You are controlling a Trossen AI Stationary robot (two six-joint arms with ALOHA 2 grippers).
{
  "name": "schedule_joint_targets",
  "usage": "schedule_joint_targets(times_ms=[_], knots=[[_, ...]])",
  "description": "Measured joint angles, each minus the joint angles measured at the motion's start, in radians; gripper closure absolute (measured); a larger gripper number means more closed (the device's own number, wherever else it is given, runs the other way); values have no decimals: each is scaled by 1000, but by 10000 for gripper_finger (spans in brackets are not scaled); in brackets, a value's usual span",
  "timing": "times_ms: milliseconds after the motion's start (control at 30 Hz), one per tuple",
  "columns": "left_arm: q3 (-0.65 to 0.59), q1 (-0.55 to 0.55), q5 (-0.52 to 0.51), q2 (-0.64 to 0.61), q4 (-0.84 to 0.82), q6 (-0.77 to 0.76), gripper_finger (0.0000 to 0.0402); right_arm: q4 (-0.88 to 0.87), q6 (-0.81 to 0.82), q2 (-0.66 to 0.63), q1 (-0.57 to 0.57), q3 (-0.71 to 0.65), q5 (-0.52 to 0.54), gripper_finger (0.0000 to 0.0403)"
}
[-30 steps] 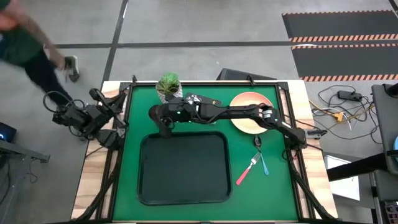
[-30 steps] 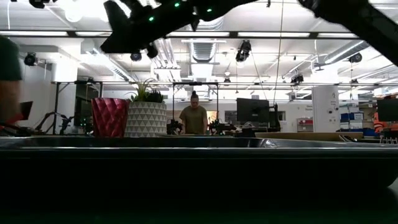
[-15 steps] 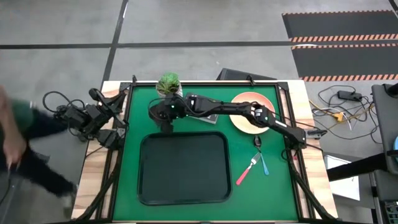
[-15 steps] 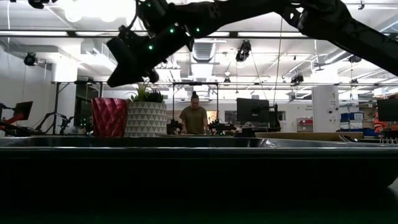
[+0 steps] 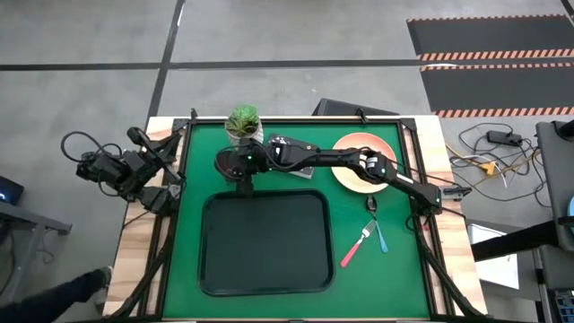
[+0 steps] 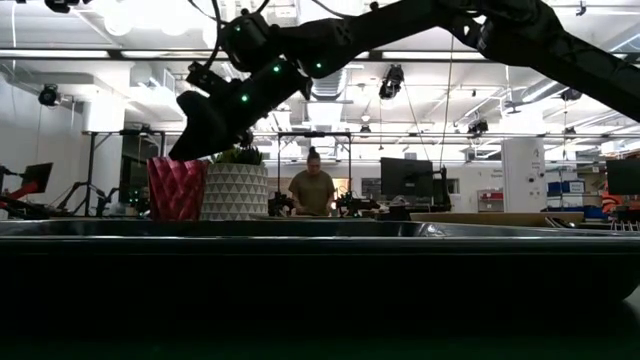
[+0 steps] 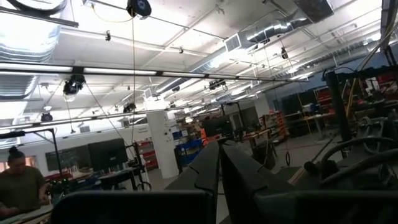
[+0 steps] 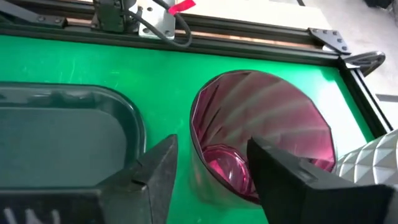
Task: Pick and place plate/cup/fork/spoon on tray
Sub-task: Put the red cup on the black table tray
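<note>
- The left claw [image 7: 219, 180] sits folded off the worktop's left edge, its fingers clenched together on nothing, as it was a second ago.
- The person who was walking along the floor past the left edge a second ago is now nearly out of the high view.
- The right claw [image 5: 242, 182] has swung lower since a second ago and now hangs over the cup [image 8: 261, 146], near the worktop's far-left corner. Its jaws, almost clenched before, now stand released, one finger outside the cup's wall and one over its mouth.
- The cup stands upright on the green worktop [image 5: 377, 269], mouth up, just beyond the tray's far rim and just beside the white plant pot [image 6: 236, 192].
- The tray [image 5: 262, 242] lies left of the middle, near the near edge, its long axis running left to right, with nothing on it.
- The plate [image 5: 357, 170] lies flat near the far-right corner, partly under the right arm.
- The fork [image 5: 355, 245] lies right of the tray, its long axis diagonal, with the pink handle toward the near-left and the tines toward the far-right.
- The spoon [image 5: 378, 224] lies just right of the fork, bowl toward the far edge, handle toward the near edge and slightly right.
</note>
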Motion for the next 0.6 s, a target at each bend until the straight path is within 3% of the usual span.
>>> schedule_joint_targets(times_ms=[600], knots=[[0, 0, 0, 0, 19, 18, 402, -38, -104, 7, -7, -12, -17, 216]])
